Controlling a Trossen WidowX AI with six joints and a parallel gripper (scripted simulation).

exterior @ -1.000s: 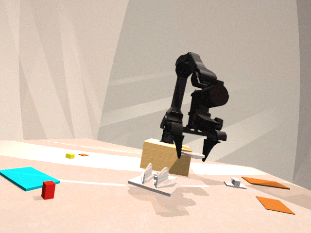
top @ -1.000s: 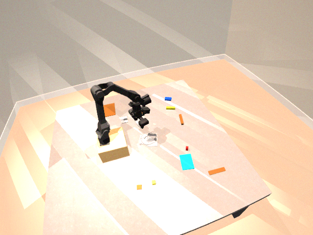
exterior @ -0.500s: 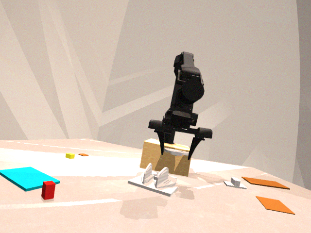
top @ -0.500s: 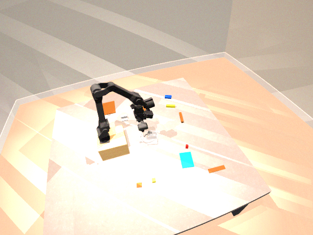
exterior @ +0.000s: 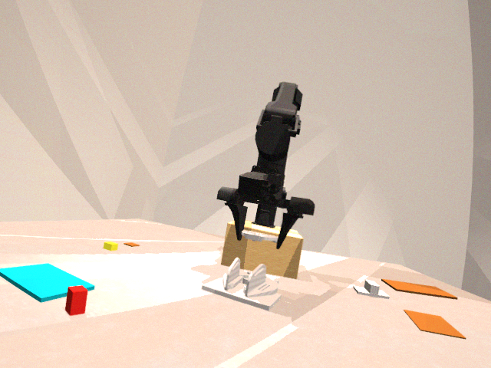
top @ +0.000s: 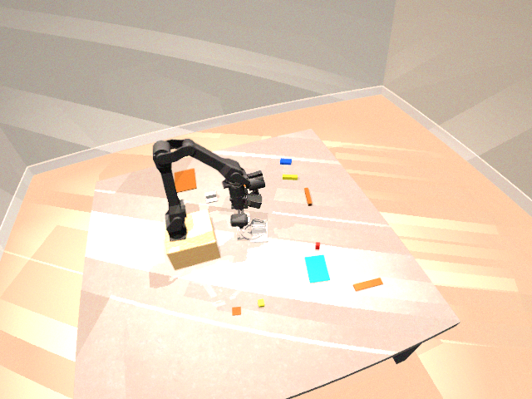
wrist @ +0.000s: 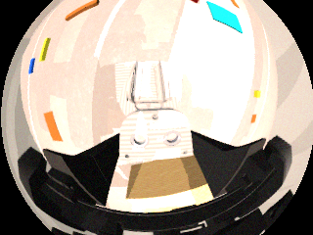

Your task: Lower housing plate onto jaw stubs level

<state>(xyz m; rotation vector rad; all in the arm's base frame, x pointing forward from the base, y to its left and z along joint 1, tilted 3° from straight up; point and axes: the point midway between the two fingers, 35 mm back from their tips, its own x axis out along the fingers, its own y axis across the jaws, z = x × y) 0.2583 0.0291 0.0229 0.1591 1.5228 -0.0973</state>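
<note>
My gripper (exterior: 259,240) (wrist: 155,135) is shut on the housing plate, with a finger at each side. The white housing plate (exterior: 259,235) (wrist: 156,131) has a rounded edge and two large holes. It hangs roughly level above the table, higher than the base. The white base (top: 259,240) (exterior: 238,295) (wrist: 122,73) lies on the table. Two upright fin-shaped jaws (exterior: 234,273) (exterior: 258,280) stand on it side by side, apart. In the wrist view the plate's rounded edge reaches the near end of the jaws. The jaw stubs are not clearly visible.
A wooden block (top: 197,253) (exterior: 259,259) (wrist: 163,177) stands behind the base, by the arm's foot. A small white holder (top: 211,197) (exterior: 371,287) lies to one side. A red block (top: 317,245) (exterior: 76,300) and cyan sheet (top: 317,268) (exterior: 43,279) lie on the other side.
</note>
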